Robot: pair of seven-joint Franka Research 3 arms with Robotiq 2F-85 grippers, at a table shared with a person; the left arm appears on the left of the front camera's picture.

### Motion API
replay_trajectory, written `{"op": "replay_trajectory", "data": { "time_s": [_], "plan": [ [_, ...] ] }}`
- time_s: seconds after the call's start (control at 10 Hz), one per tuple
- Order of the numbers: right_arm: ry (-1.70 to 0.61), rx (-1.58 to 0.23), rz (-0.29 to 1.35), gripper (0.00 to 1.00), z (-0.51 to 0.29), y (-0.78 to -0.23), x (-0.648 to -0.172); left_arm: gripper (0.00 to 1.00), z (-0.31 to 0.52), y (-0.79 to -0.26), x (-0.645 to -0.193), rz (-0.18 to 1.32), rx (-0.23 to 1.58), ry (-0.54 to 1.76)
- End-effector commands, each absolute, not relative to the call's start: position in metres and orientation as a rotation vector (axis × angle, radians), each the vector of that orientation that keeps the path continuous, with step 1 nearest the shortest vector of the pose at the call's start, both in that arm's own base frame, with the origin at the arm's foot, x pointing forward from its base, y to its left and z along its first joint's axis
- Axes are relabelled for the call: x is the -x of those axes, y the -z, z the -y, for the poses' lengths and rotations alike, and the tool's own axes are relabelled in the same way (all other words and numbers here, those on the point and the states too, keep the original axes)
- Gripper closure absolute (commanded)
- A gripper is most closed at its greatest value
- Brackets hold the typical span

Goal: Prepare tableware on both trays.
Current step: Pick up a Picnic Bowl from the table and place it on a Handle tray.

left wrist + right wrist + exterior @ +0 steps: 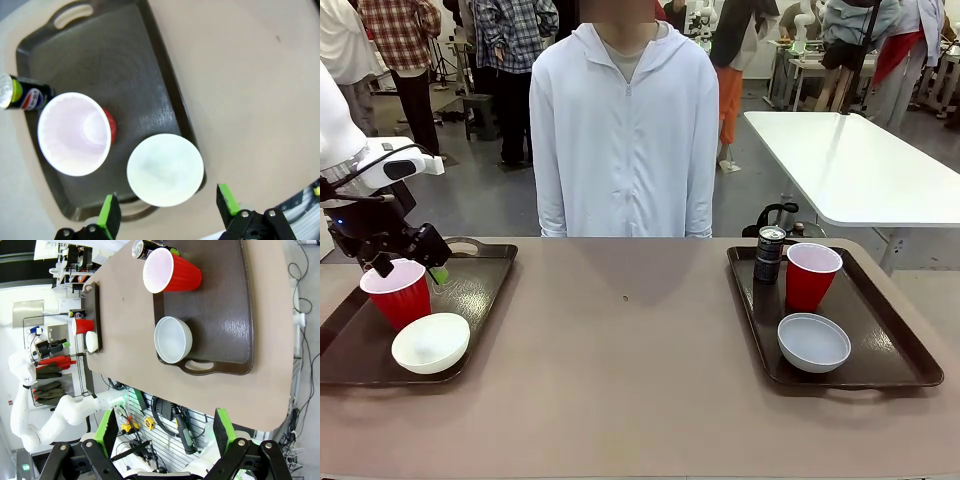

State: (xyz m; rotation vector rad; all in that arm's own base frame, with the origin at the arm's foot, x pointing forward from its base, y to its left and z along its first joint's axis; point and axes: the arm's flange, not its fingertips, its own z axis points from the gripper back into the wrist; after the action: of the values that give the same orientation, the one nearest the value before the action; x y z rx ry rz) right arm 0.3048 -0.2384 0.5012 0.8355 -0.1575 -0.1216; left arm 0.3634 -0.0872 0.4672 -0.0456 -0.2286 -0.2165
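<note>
On the left tray [480, 285] stand a red cup [398, 298] and a white bowl [431, 343]. My left gripper [410, 268] hangs open well above the tray's near end. From the left wrist view, the open gripper [167, 197] looks down on the cup [75, 134], the bowl [165, 169] and a dark can [30, 93] at the tray's [120, 65] side rim. The right tray [885, 335] carries a can [769, 254], a red cup [811, 275] and a bowl [813, 341]. My right gripper [165, 420] stands open high and clear of that tray [225, 310], holding nothing.
A person in a white zip jacket [625, 130] stands at the table's far edge, hands out of sight. The brown tabletop [630, 340] lies bare between the trays. A white table [850, 165] stands behind on the right.
</note>
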Motion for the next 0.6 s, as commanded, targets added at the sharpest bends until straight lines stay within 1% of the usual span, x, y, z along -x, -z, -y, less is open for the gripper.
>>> {"op": "replay_trajectory", "data": {
  "time_s": [0.0, 0.1, 0.2, 0.3, 0.5],
  "plan": [
    [0.121, -0.836, 0.157, 0.01, 0.238, -0.502, -0.305, 0.0, 0.087, -0.467, -0.365, 0.241, 0.034, 0.205],
    [0.121, -0.836, 0.157, 0.01, 0.238, -0.502, -0.305, 0.0, 0.087, -0.467, -0.363, 0.229, 0.046, 0.217],
    [0.121, -0.836, 0.157, 0.01, 0.238, -0.502, -0.305, 0.0, 0.081, -0.508, -0.363, 0.144, 0.275, 0.288],
    [0.121, -0.836, 0.157, 0.01, 0.238, -0.502, -0.305, 0.0, 0.058, -0.525, -0.376, 0.1, 0.406, 0.258],
    [0.121, -0.836, 0.157, 0.01, 0.238, -0.502, -0.305, 0.0, 0.016, -0.534, -0.395, 0.016, 0.582, 0.329]
  ]
}}
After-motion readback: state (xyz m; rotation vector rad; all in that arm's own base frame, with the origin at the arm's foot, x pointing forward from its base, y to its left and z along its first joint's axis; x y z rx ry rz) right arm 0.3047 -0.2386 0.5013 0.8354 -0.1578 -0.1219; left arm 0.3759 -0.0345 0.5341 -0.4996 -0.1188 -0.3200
